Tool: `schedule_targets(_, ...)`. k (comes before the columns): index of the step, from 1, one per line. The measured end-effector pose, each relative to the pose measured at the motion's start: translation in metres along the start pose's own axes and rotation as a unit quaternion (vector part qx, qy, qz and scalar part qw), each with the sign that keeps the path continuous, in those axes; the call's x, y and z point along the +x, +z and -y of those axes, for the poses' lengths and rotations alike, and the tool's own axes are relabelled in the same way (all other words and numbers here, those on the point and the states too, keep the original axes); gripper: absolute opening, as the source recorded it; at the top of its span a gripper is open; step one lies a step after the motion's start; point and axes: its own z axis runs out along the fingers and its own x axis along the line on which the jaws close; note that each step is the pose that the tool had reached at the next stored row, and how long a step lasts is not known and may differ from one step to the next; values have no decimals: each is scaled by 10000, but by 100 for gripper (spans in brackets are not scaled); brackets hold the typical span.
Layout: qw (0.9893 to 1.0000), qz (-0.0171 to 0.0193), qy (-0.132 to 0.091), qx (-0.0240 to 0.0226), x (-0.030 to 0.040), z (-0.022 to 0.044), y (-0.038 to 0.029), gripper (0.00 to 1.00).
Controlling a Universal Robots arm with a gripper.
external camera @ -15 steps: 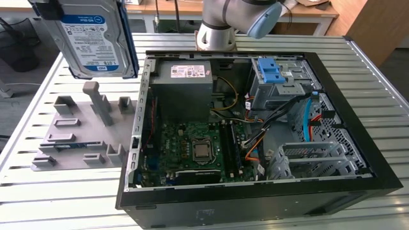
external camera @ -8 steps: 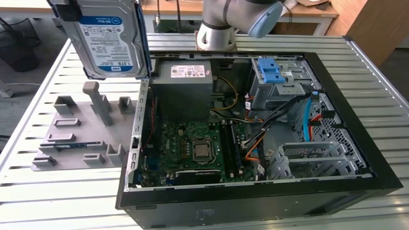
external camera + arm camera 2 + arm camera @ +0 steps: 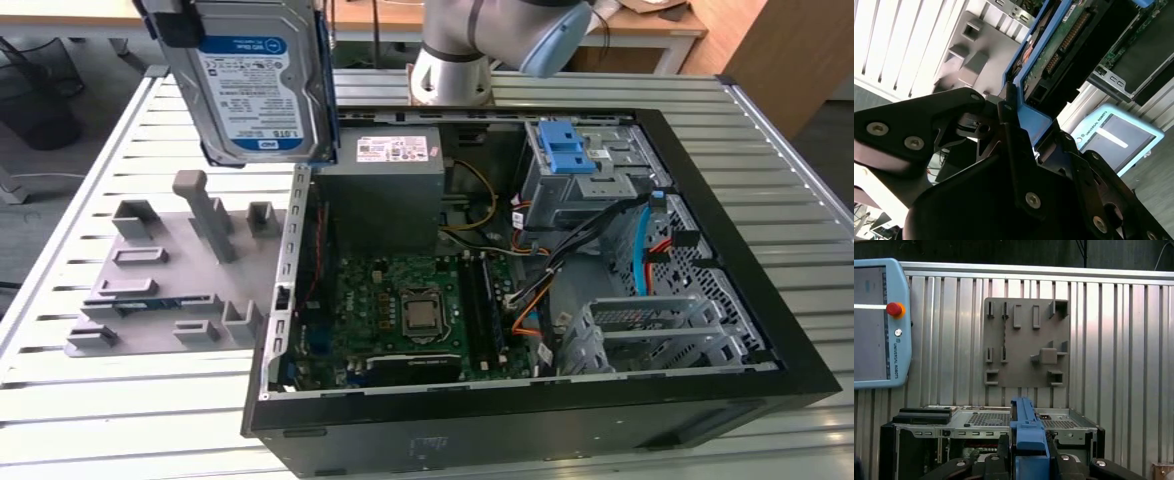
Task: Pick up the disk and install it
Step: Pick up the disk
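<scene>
Jaws clamped on the blue plastic bracket of the disk (image 3: 260, 85): flat silver slab, glossy white-and-blue label, held upright high up, on the fixture plate's side of the open black computer case (image 3: 534, 425). Grey moulded fixture plate (image 3: 147, 290) lies beside the case on the ribbed metal surface (image 3: 134, 410).

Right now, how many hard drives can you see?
1. The disk is clamped in the gripper, raised over the table at the exterior view's upper left. The drive cage in the open computer case may hide another.
</scene>
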Motion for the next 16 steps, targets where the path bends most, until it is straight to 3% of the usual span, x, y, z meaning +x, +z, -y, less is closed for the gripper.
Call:
schedule_targets(4,10000,-1,0,-1,1,110,4,36)
schedule_targets(16,10000,0,0,-1,5,525,11,36)
